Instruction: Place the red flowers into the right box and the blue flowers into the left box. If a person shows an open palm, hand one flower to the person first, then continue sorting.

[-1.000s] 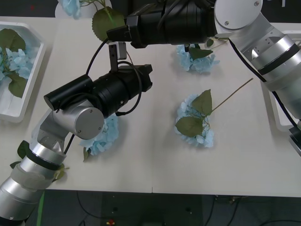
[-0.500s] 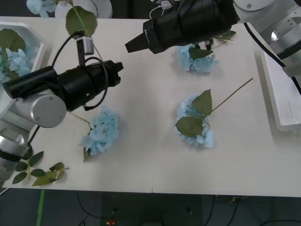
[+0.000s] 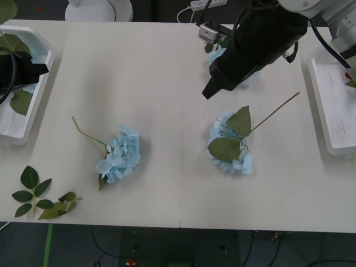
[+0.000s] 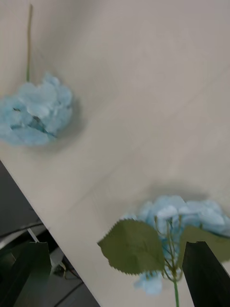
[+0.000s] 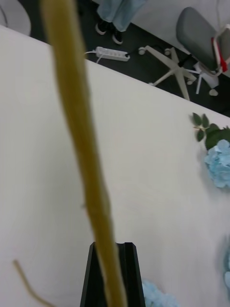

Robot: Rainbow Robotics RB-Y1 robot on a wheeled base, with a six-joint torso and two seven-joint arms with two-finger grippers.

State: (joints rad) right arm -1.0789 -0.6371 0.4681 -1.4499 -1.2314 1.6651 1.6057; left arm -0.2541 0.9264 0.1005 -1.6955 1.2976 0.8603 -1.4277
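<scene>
My left gripper hangs at the far left over the left box, shut on a thin tan stem of a blue flower whose head is out of view. Pale blue flowers lie in that box. Two blue flowers lie on the table, one left of centre and one with broad leaves. My right gripper hovers open above the leafy flower, apart from it. A third blue flower is half hidden behind the right arm. The right box stands at the right edge. A bit of red shows in the right box.
Bloomless leaf sprigs lie at the front left corner. A white round base and a power strip sit beyond the far edge. Bare tabletop stretches between the two loose flowers.
My left arm has swung left from the table's middle to the left box, carrying its flower. My right arm has drawn back to the right and now points down at the leafy flower.
</scene>
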